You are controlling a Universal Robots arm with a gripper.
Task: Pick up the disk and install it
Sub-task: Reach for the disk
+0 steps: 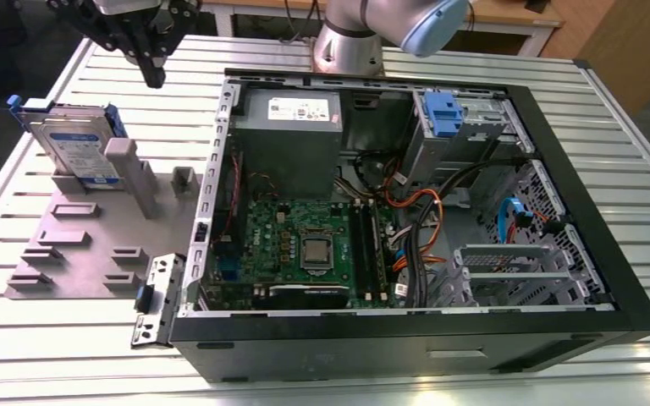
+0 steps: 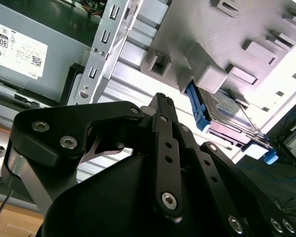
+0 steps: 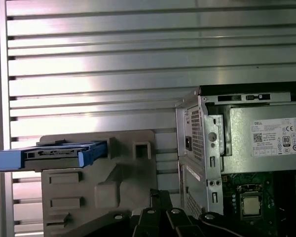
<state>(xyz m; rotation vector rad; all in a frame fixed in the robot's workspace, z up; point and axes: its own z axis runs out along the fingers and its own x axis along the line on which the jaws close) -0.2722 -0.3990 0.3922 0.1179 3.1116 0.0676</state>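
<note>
The disk point(image 1: 77, 150), a silver drive with a white-and-blue label in a blue carrier, stands on edge in a grey slotted holder point(image 1: 88, 245) at the exterior view's left. It also appears edge-on as the disk point(image 3: 54, 154) in the first wrist view and as the disk point(image 2: 227, 111) in the second wrist view. My gripper point(image 1: 155, 78) hangs above the table behind the disk, a little toward the exterior view's right, apart from it. Its black fingers point down and are shut on nothing; both wrist views show the gripper point(image 2: 160, 98) point(image 3: 160, 195) with its fingers together.
An open computer case point(image 1: 551, 169) lies to the exterior view's right of the holder, with a grey power supply point(image 1: 289, 118), a motherboard point(image 1: 302, 245) and loose cables. A lone blue bracket point(image 1: 443, 114) sits in the drive bay at the back. The slatted metal table point(image 1: 31, 355) extends around both.
</note>
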